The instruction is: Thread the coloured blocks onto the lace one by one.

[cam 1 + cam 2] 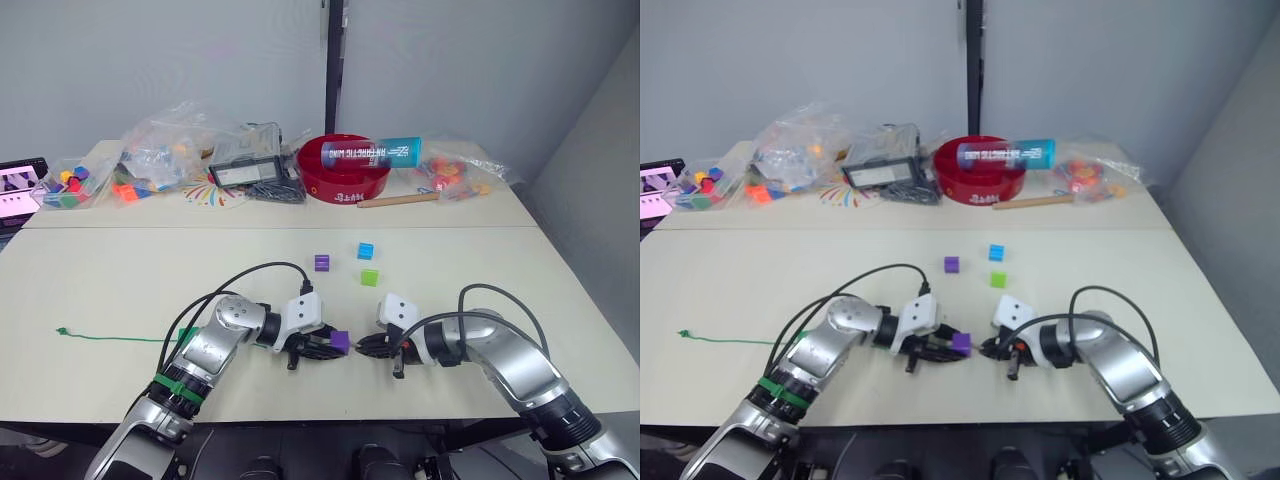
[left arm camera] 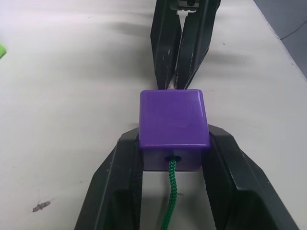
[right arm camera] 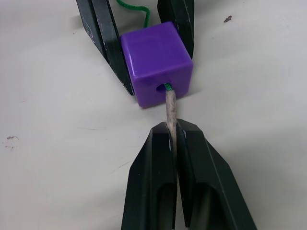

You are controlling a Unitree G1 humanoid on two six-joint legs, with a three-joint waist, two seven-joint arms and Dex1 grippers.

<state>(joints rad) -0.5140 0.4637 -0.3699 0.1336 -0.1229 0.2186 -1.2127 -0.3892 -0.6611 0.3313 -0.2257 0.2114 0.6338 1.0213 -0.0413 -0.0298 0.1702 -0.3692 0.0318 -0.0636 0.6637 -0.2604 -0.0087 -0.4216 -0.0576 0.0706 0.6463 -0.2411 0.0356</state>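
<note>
My left gripper (image 1: 335, 345) is shut on a purple block (image 2: 173, 127), held just above the table near its front edge. The green lace (image 2: 171, 201) runs into the block's hole, and its pale stiff tip (image 3: 170, 106) comes out the far side. My right gripper (image 1: 362, 347) is shut on that tip, close against the block (image 3: 156, 60). The rest of the lace (image 1: 110, 338) trails left across the table to a small knot (image 1: 62, 331). Another purple block (image 1: 322, 262), a blue block (image 1: 366, 250) and a light green block (image 1: 370, 278) lie loose at mid-table.
Along the back of the table stand bags of toy pieces (image 1: 160, 155), a red bowl (image 1: 345, 175) with a blue tube across it, a wooden stick (image 1: 398, 200) and a black device (image 1: 245, 172). A screen (image 1: 18, 188) sits at the far left.
</note>
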